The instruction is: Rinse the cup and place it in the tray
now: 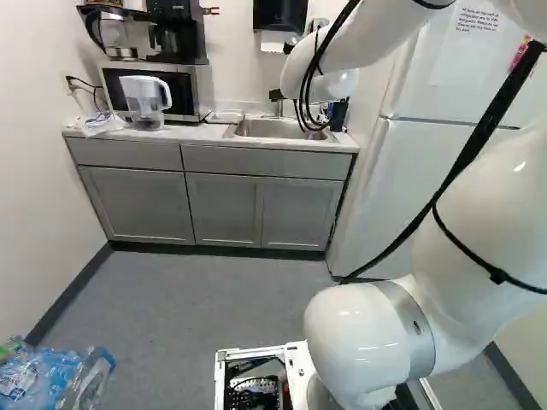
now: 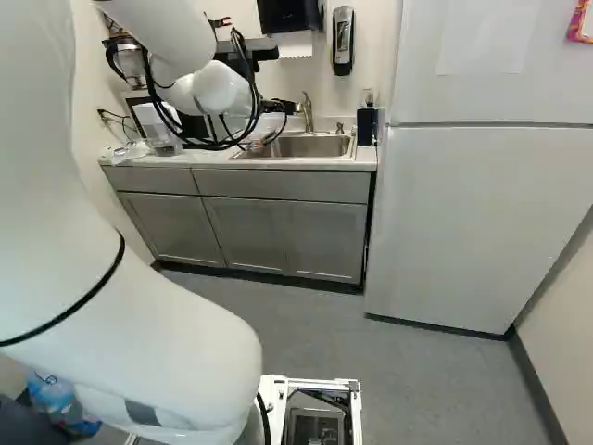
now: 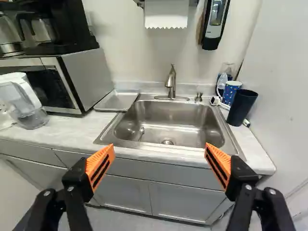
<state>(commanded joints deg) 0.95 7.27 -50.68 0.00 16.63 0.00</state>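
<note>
Waiting in front of the sink (image 3: pixel 168 113), the gripper (image 3: pixel 160 146) is facing the basin and faucet (image 3: pixel 171 84), its 2 jaws standing wide apart and clamping nothing. They're probably being spread like that for a grasp coming next. The dark cup (image 3: pixel 242 108), which I'm taking as the likely 1 to rinse, is standing on the counter (image 3: pixel 67 134) beside the sink, on its right in the right base view, handy for the water. The metal tray (image 3: pixel 117 100) is lying on the opposite side, presumably waiting to catch the rinsed cup. That cup is looking tall, plain and nearly black, widening toward its mouth; a blue dotted cup (image 3: pixel 231 91) is sitting just behind it.
</note>
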